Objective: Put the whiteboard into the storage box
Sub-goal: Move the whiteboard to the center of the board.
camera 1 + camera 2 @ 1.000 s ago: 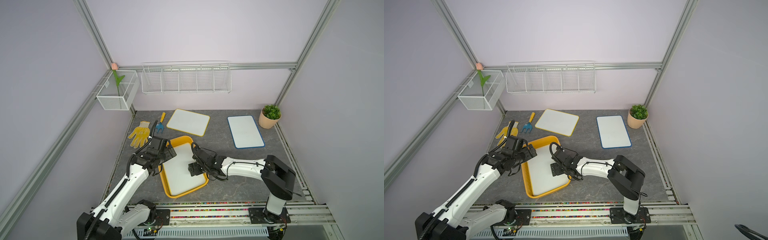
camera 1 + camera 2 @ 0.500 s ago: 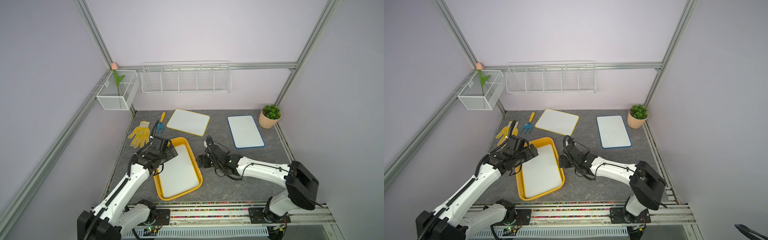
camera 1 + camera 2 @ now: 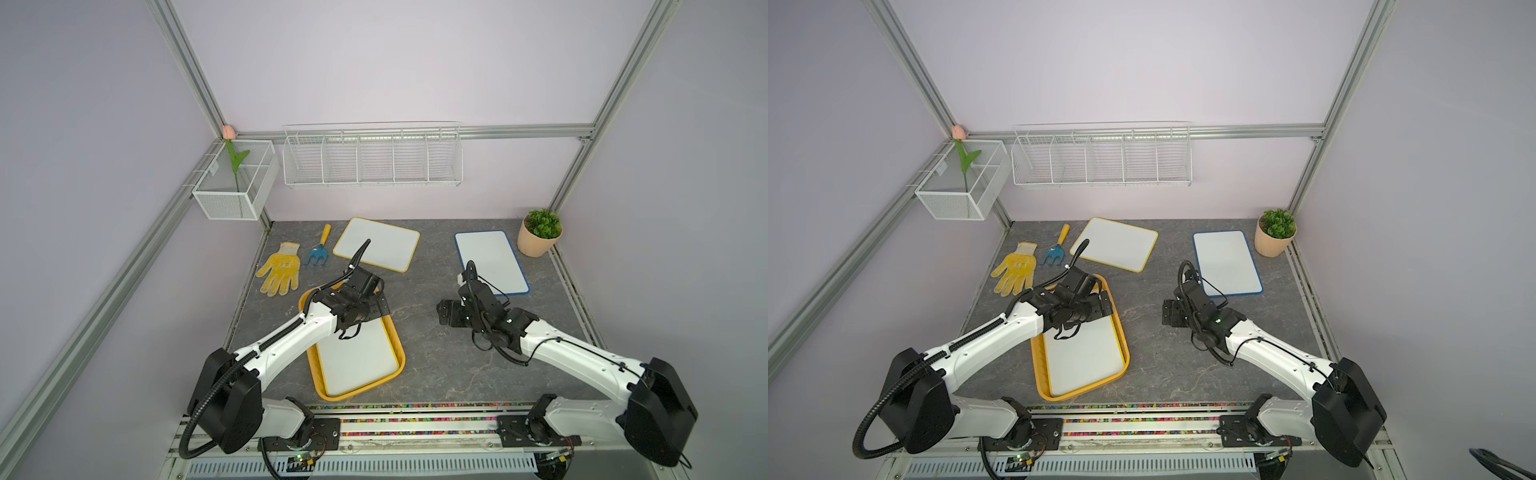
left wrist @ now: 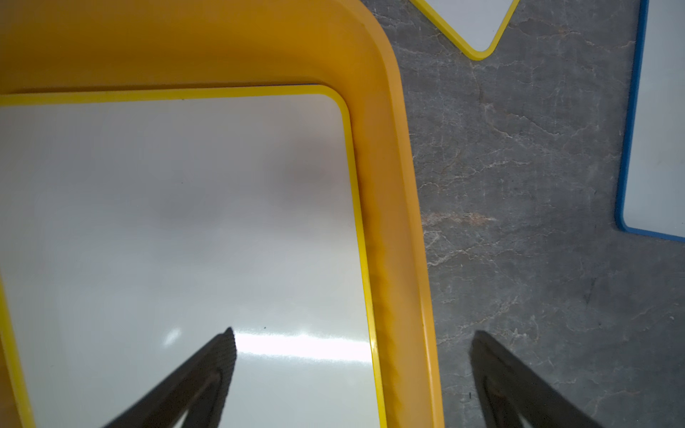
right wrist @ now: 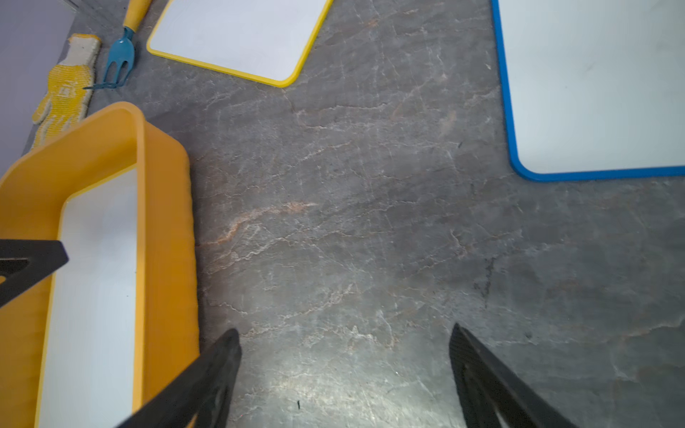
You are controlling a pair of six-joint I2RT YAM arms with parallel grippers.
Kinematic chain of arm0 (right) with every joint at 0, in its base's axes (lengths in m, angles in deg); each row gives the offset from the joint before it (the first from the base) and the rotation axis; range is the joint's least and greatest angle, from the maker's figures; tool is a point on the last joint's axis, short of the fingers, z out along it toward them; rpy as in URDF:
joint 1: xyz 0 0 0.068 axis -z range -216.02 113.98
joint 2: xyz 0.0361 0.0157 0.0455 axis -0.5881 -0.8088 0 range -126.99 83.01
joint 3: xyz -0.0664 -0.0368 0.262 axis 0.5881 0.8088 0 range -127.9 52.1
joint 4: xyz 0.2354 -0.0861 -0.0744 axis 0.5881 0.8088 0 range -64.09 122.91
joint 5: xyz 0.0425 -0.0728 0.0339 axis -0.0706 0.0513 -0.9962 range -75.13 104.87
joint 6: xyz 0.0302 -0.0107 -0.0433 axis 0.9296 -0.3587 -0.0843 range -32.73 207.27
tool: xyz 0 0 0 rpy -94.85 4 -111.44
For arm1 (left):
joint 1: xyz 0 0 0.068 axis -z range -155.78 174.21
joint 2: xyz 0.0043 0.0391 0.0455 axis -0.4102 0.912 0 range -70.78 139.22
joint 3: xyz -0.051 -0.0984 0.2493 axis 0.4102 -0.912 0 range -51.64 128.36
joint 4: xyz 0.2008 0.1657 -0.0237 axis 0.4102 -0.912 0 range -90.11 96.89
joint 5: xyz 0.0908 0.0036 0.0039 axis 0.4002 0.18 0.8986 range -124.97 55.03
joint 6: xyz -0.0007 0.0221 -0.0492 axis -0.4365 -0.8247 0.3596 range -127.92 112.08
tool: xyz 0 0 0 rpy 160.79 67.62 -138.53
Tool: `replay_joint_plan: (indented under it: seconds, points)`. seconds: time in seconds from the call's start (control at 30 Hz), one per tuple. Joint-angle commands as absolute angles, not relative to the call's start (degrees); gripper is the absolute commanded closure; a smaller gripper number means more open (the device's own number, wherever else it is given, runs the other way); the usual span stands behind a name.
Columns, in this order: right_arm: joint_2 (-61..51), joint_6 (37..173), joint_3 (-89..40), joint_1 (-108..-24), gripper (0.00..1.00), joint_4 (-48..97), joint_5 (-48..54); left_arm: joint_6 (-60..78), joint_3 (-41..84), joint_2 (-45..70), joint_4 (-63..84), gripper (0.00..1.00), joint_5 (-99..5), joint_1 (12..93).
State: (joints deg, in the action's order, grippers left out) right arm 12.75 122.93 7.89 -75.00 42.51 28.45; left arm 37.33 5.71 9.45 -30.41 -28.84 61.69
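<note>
Right gripper (image 5: 343,331) has backed off, released; whiteboard (image 4: 185,222) lies in storage box (image 4: 393,185) beneath released left gripper (image 4: 354,331).

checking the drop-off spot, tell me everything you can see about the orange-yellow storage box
The storage box is a shallow orange-yellow plastic tray with rounded corners and low walls. It lies flat on the grey tabletop, near the front, slightly askew. A yellow-rimmed whiteboard lies flat inside, nearly filling it. The open left gripper straddles one long wall near a far corner; contact unclear.
</note>
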Motion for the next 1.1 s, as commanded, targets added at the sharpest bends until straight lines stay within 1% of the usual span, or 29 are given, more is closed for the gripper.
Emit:
replay_joint_plan:
  seconds: [0.0, 0.1, 0.23, 0.37, 0.43, 0.53, 0.63, 0.7, 0.73, 0.87, 0.97, 1.07]
  points:
    - [15.70, 121.11, 8.94, -69.64, 0.11, 44.88, 27.35, 35.61, 10.16, 11.56, -27.46, 0.00, -31.97, 61.90]
    - [16.31, 118.98, 9.03, -61.96, 0.11, 45.50, 25.52, 35.33, 14.07, 13.71, -25.83, 0.00, -32.89, 63.21]
    - [13.52, 117.91, 9.10, -51.80, 0.11, 42.70, 21.51, 35.63, 21.89, 19.64, -24.46, 0.00, -32.17, 67.75]
    - [9.68, 115.84, 8.35, -44.15, 0.11, 36.79, 20.15, 35.97, 31.23, 29.56, -23.26, 0.00, -31.94, 73.56]
    - [6.46, 114.61, 6.07, -41.73, 0.11, 36.09, 20.19, 35.55, 36.29, 35.05, -23.41, 0.00, -31.82, 75.72]
    - [0.88, 113.38, 2.58, -37.52, 0.11, 35.42, 20.17, 35.75, 44.37, 43.36, -24.21, 0.01, -32.78, 77.32]
    - [-3.48, 114.16, 2.09, -32.31, 0.10, 30.99, 16.25, 37.20, 51.80, 50.27, -24.17, 0.01, -33.05, 78.21]
    - [-5.72, 112.22, 2.09, -30.69, 0.10, 27.57, 16.23, 38.10, 56.98, 54.49, -24.40, 0.01, -33.65, 78.64]
    - [-6.79, 111.12, 0.06, -30.60, 0.10, 26.89, 17.02, 38.53, 58.75, 56.00, -24.33, 0.01, -33.52, 78.79]
    - [-11.53, 107.52, -2.52, -29.28, 0.10, 25.32, 19.56, 40.91, 63.46, 61.07, -21.89, 0.01, -33.65, 78.94]
    - [-13.44, 106.41, -3.07, -27.76, 0.10, 22.56, 18.18, 41.69, 66.18, 63.90, -20.59, 0.01, -33.56, 78.88]
    - [-16.28, 104.92, -6.75, -27.28, 0.10, 24.55, 16.86, 42.64, 69.08, 66.73, -20.17, 0.01, -33.52, 78.88]
